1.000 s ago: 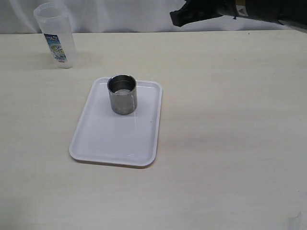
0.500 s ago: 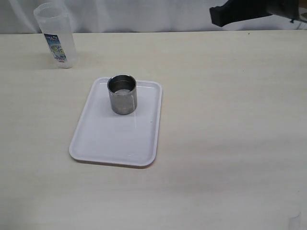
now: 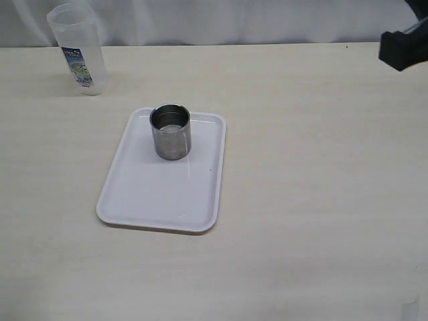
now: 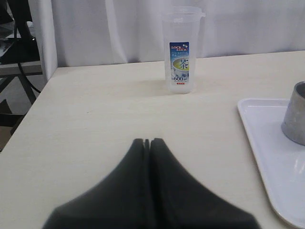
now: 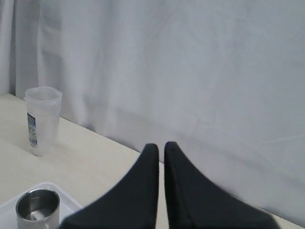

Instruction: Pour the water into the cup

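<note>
The steel cup point(image 3: 170, 132) stands upright at the far end of a white tray point(image 3: 154, 200). Its inside shows a shiny surface low down point(image 3: 171, 124); I cannot tell whether that is water. The cup also shows in the left wrist view point(image 4: 298, 114) and the right wrist view point(image 5: 38, 208). My right gripper point(image 3: 388, 48) hangs high at the far right edge, far from the cup, empty, its jaws point(image 5: 161, 146) together with only a thin slit. My left gripper point(image 4: 146, 141) is shut and empty, low over the table left of the tray, and out of the exterior view.
A tall translucent plastic tumbler with a blue label point(image 3: 78, 50) stands upright at the back left corner of the table; it looks empty. It also shows in the wrist views point(image 4: 182, 50) point(image 5: 42, 121). A white curtain backs the table.
The right arm has swept from the back middle to the far right edge of the exterior view. The cup, tray and tumbler have not moved.
</note>
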`<control>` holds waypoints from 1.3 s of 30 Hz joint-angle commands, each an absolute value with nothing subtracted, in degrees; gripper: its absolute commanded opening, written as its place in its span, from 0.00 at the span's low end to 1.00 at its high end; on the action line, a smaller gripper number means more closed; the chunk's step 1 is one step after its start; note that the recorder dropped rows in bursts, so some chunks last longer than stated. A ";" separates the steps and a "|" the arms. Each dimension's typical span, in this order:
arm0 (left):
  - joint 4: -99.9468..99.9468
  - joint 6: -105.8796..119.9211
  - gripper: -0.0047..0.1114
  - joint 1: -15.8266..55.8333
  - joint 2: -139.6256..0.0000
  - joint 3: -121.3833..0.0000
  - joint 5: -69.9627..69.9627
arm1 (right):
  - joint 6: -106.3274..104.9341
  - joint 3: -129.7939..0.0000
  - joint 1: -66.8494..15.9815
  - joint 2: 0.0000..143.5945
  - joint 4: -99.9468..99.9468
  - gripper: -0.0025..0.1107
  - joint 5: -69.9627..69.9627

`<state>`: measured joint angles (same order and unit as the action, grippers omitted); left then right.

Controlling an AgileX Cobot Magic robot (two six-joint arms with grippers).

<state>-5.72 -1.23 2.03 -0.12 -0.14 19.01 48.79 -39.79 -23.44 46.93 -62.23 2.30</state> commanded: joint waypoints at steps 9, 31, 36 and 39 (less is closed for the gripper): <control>-5.45 -1.39 0.04 2.04 0.00 0.00 18.59 | 52.79 -31.94 -23.43 32.60 -61.71 0.06 2.70; -5.45 -1.39 0.04 2.04 0.00 0.00 18.59 | 53.60 -30.47 -23.43 28.08 -61.71 0.06 3.09; -5.33 -1.39 0.04 2.04 0.00 0.00 18.57 | 53.60 -30.47 -23.43 28.08 -61.71 0.06 3.09; -5.33 -1.39 0.04 2.04 0.00 0.00 18.57 | 53.28 -30.47 -23.43 28.10 -62.09 0.06 3.09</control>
